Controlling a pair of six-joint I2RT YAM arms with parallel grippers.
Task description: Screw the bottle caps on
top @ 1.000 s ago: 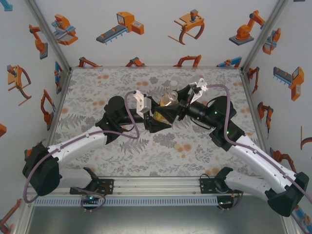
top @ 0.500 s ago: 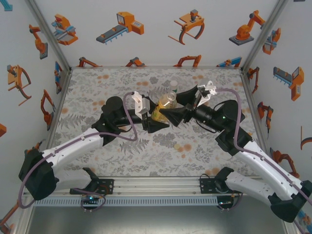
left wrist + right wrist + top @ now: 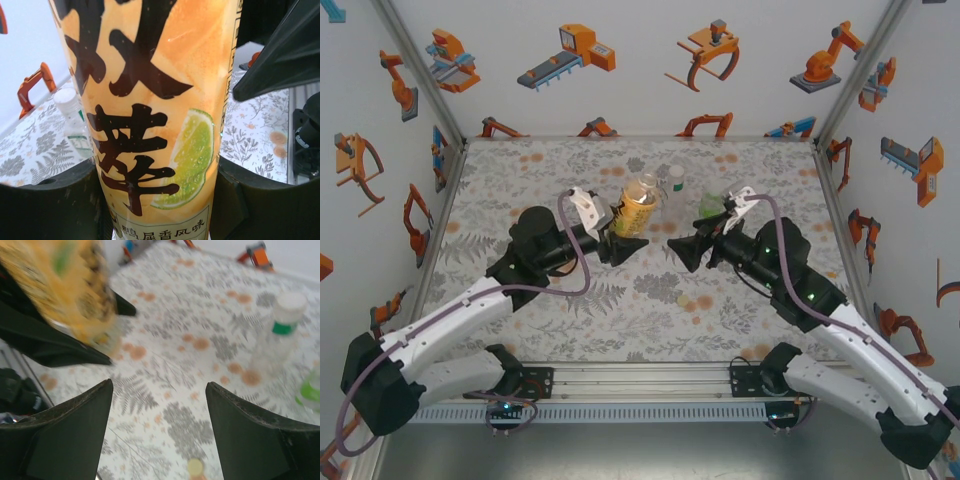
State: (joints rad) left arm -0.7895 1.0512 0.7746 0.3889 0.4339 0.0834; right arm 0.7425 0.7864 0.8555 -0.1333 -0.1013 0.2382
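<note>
My left gripper (image 3: pixel 626 238) is shut on the taller bottle (image 3: pixel 637 211) with the yellow-orange label and holds it tilted above the table. In the left wrist view that bottle (image 3: pixel 155 110) stands between the two dark fingers (image 3: pixel 50 205). The right gripper (image 3: pixel 680 250) hangs open and empty to the bottle's right, apart from it. Its jaws (image 3: pixel 159 390) frame bare table and a pale yellow cap (image 3: pixel 195 467), which lies loose on the table (image 3: pixel 682 298). The slim colourless bottle (image 3: pixel 675 181) carries a white cap (image 3: pixel 291 302). The green-tinted bottle (image 3: pixel 711 205) stands beside the right wrist.
The patterned table top (image 3: pixel 520 180) is walled by white panels at the back and both sides. The slim bottle (image 3: pixel 74 120) also stands behind the held bottle. A metal rail (image 3: pixel 640 380) with both arm bases runs along the near edge.
The right gripper has let go of the yellow-orange bottle's top and drawn back to the right and nearer. My left arm has carried the bottle leftward and away from the right gripper.
</note>
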